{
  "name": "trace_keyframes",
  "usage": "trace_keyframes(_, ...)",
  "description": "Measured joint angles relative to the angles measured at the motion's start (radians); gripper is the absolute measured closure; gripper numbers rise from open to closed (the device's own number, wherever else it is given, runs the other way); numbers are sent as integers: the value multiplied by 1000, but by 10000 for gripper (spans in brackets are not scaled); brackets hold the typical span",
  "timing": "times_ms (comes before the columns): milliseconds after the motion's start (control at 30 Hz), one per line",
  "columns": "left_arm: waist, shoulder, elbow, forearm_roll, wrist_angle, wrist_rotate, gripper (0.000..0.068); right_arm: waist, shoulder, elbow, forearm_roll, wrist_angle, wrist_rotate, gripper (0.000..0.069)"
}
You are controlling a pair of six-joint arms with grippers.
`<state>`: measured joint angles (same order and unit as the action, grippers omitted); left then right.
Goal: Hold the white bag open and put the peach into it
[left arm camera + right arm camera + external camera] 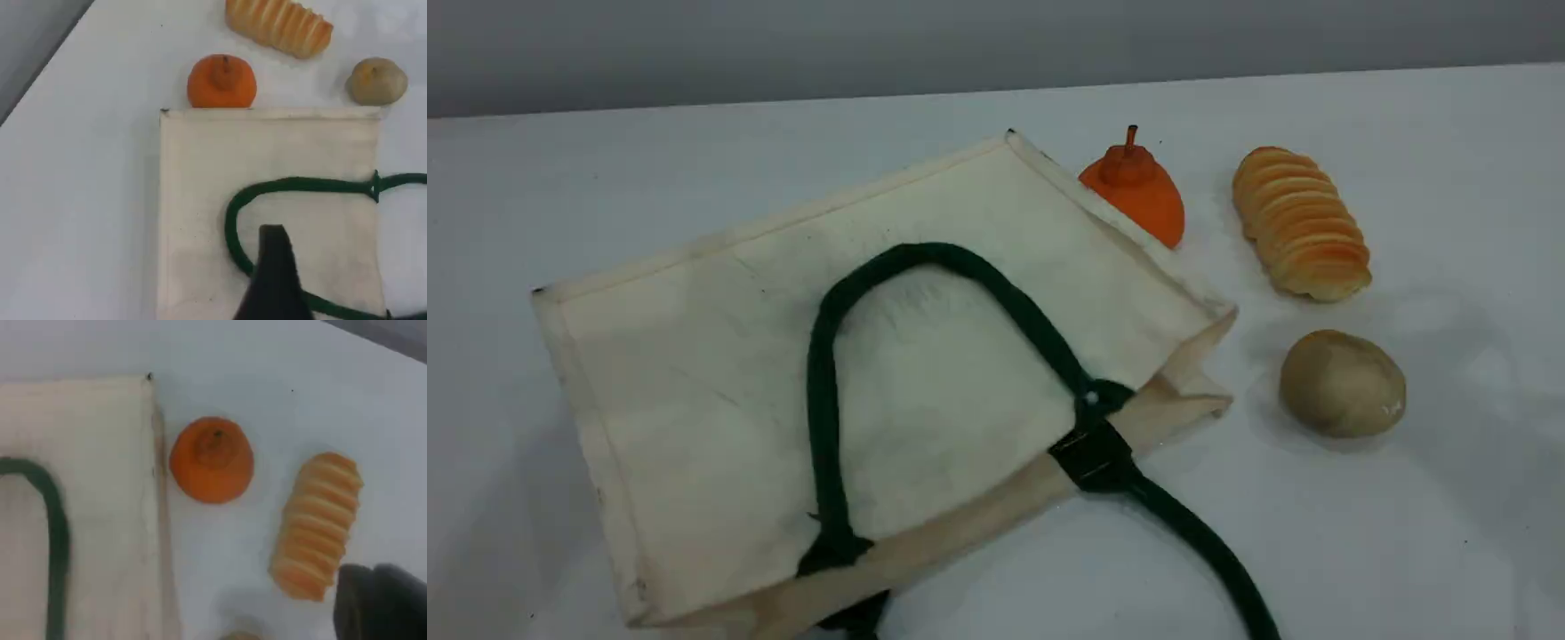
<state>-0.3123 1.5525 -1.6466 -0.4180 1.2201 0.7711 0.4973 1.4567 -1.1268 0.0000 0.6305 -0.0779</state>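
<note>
**Entry: white bag flat on tabletop, peach not in view**

- White bag [694,373]: lies flat on its side on the tabletop [1405,533]. One green handle [821,418] is looped over its upper face and the second handle [1209,551] trails toward the near edge. The mouth [1183,382] faces the near right and is pressed almost shut.
- Peach: not visible in any view. Whether it is inside the bag or off camera cannot be told.
- Left gripper [273,267]: hangs over the handle loop. Only one fingertip shows, so its opening cannot be told, and nothing is seen in it.
- Right gripper [380,603]: closed, above the bare tabletop near the ridged bread roll [1303,222]. Whether it pinches anything cannot be told.
- Progress, as judged: the bag is not held open, and the peach's placement is unconfirmed.
- Clearances: an orange pear-shaped fruit [1138,191] sits against the bag's far edge. A potato-like lump [1343,384] sits near the mouth corner. Open tabletop lies left of the bag and at the near right.
</note>
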Motion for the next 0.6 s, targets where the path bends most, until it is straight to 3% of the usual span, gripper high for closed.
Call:
trace_keyframes(133,0,0,-1,2,2,-70,313,0,-6,0,0,1,0,682)
trace_keyframes(233,0,-11,-1,19,2,-151,476,0,-25,0,0,0,0,682)
trace_keyframes(333,0,-38,-2,85,2,-226,627,0,-63,-14,-11,-8,21,682)
trace_keyframes(433,0,-83,-2,173,2,-320,672,0,-118,-44,-44,4,47,682)
trace_keyframes(600,0,-196,-2,336,3,-531,673,-1,-224,-131,-125,113,95,682)
